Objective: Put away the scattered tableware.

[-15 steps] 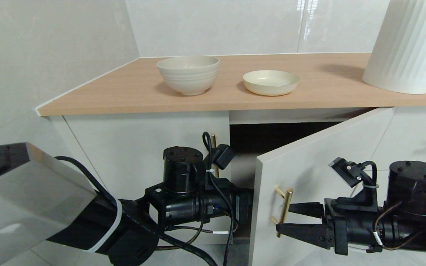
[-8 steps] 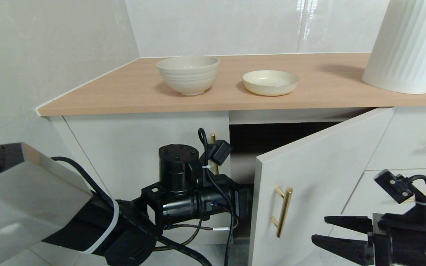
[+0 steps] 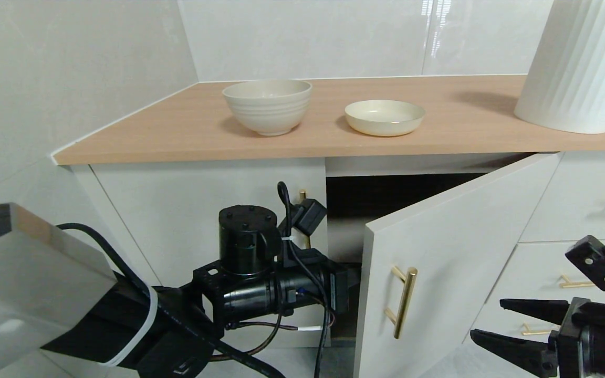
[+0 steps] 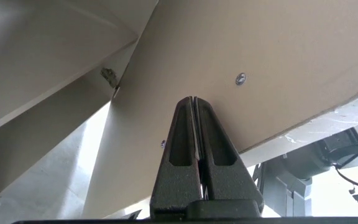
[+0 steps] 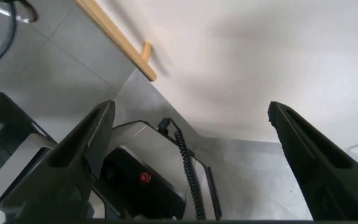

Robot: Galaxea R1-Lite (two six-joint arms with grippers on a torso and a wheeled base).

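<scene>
Head view takes in the wooden counter [image 3: 176, 136], which carries the tableware, and below it a white cabinet door [image 3: 439, 252] standing partly open. A tall ribbed white vessel [image 3: 581, 63] stands at the counter's right end.

The deep cream bowl [image 3: 267, 106] sits upright near the counter's left part, and the shallow dish [image 3: 385, 117] lies just to its right, apart from it. Both look like glazed ceramic, so they are probably stiff, fairly heavy for their size, slippery and liable to chip. The rim looks like the best hold, one finger inside and one outside, set down gently. The dish's low wall gives less to bite on than the bowl's.

The right pincer [image 3: 486, 317] hangs low by the drawers, fingers spread wide and holding nothing. The left pincer [image 4: 193, 102] is pressed together and empty, close against the door's inner face. The brass handle [image 3: 402, 302] is untouched.
</scene>
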